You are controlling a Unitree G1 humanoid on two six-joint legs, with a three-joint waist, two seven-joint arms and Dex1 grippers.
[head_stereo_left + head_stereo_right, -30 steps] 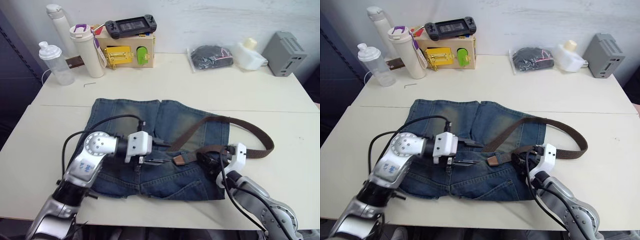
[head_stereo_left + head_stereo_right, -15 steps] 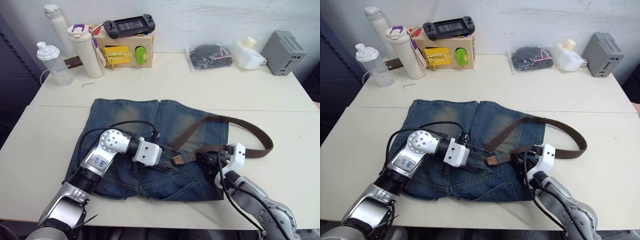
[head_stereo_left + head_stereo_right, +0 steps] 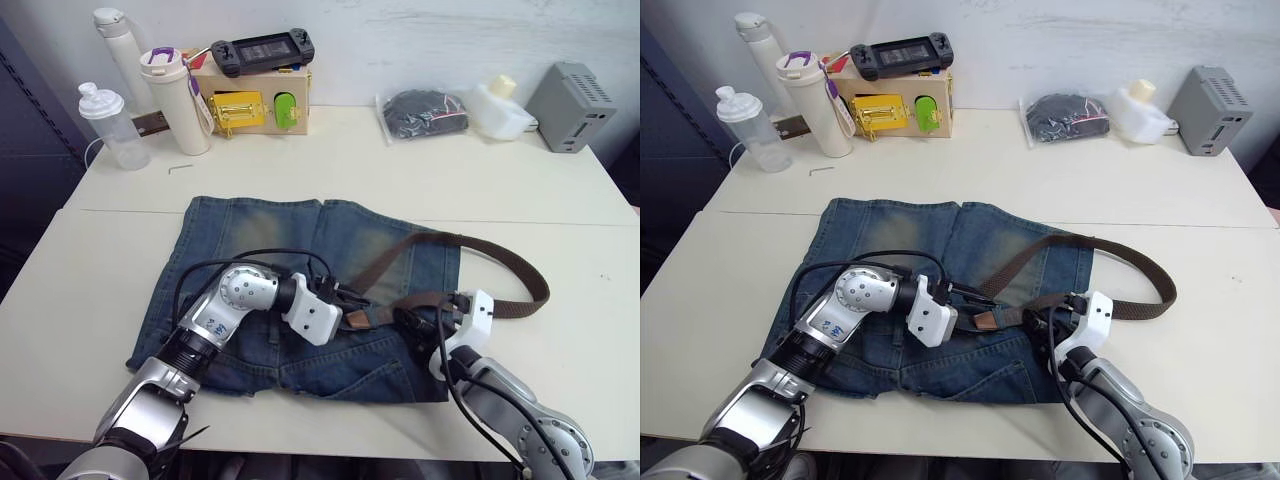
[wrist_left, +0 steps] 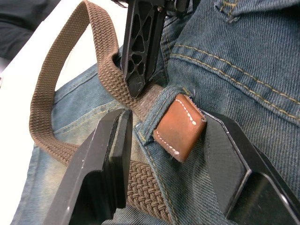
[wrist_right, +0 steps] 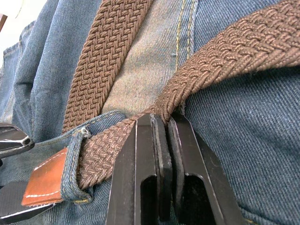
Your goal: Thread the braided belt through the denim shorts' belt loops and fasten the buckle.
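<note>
Both pincers (image 4: 161, 154) (image 5: 161, 136) flank one belt loop (image 5: 75, 161).

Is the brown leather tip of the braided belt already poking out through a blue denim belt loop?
Yes: the leather tip sticks out of the belt loop.

Along the tabletop's (image 3: 520, 180) far edge: bottles (image 3: 112, 125) upper left, a handheld console (image 3: 261, 49) on a box (image 3: 250, 100), grey device (image 3: 569, 93) upper right.

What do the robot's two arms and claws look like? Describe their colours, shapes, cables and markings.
Both arms are silver-grey metal with round joints and loose black cables looping alongside. The left arm carries small blue markings on its silver shell. Each wrist ends in a boxy white housing. The left claw and right claw each have two flat black fingers; the right claw's fingers have cut-out openings in a lattice pattern.
</note>
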